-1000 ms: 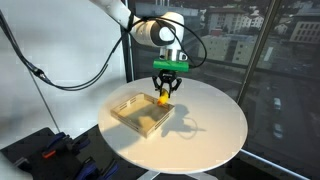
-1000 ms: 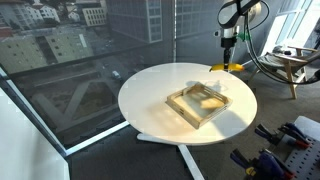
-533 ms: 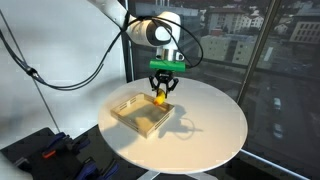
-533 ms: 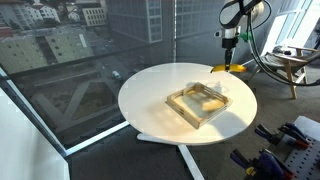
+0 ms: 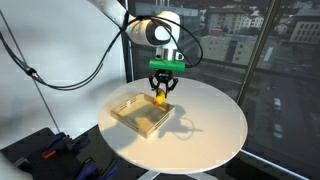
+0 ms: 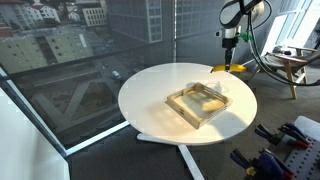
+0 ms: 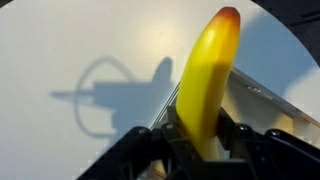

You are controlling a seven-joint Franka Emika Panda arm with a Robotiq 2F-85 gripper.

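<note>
My gripper (image 7: 202, 132) is shut on a yellow banana (image 7: 208, 75), which stands up between the black fingers (image 7: 240, 130) in the wrist view. In an exterior view the gripper (image 5: 163, 93) hangs with the banana (image 5: 162, 98) just above the far right corner of a shallow wooden tray (image 5: 128, 118) on a round white table (image 5: 205, 125). In an exterior view the gripper (image 6: 229, 62) and banana (image 6: 231, 68) sit at the table's far edge, behind the tray (image 6: 186, 110), which is empty.
A tray edge (image 7: 262, 95) shows right of the banana in the wrist view. Tall windows surround the table. Black cables (image 5: 60, 82) hang from the arm. Tools are beside the table.
</note>
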